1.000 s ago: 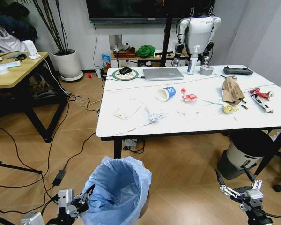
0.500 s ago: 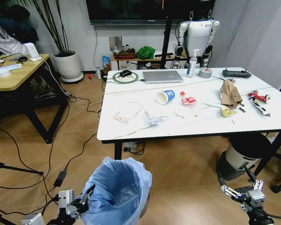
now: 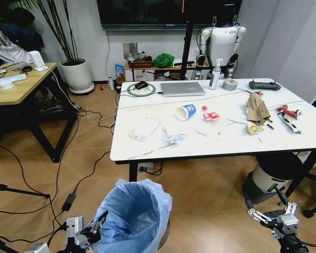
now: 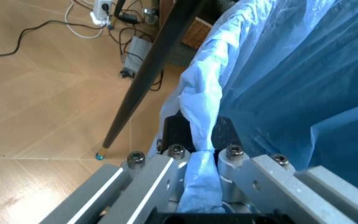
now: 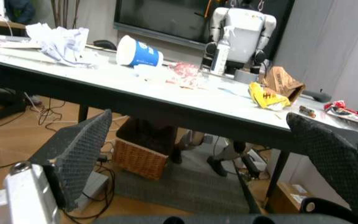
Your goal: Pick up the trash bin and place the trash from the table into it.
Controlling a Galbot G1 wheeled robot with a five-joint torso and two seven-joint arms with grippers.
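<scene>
The trash bin (image 3: 134,213), lined with a crinkly light-blue bag, hangs low in front of me. My left gripper (image 3: 97,225) is shut on its rim, and the bag fold (image 4: 201,140) is pinched between the fingers. On the white table (image 3: 231,143) lies the trash: a blue-white paper cup (image 3: 186,111), a red-white snack pack (image 3: 211,114), a crumpled wrapper (image 3: 174,137), a flat packet (image 3: 144,128), brown cardboard (image 3: 257,108) and a yellow scrap (image 3: 253,128). My right gripper (image 3: 268,211) stands open and low, short of the table's near edge, holding nothing.
A silver laptop (image 3: 182,88), a grey tape roll (image 3: 230,84) and a spray bottle (image 3: 217,71) sit at the table's far side. A white cylinder with a black top (image 3: 271,174) stands under the right end. Cables (image 3: 68,197) cross the floor beside a wooden desk (image 3: 16,87).
The whole head picture has shifted slightly, so the camera moved. The bin stays held in my left gripper, the right gripper stays open, and the trash on the table has not moved.
</scene>
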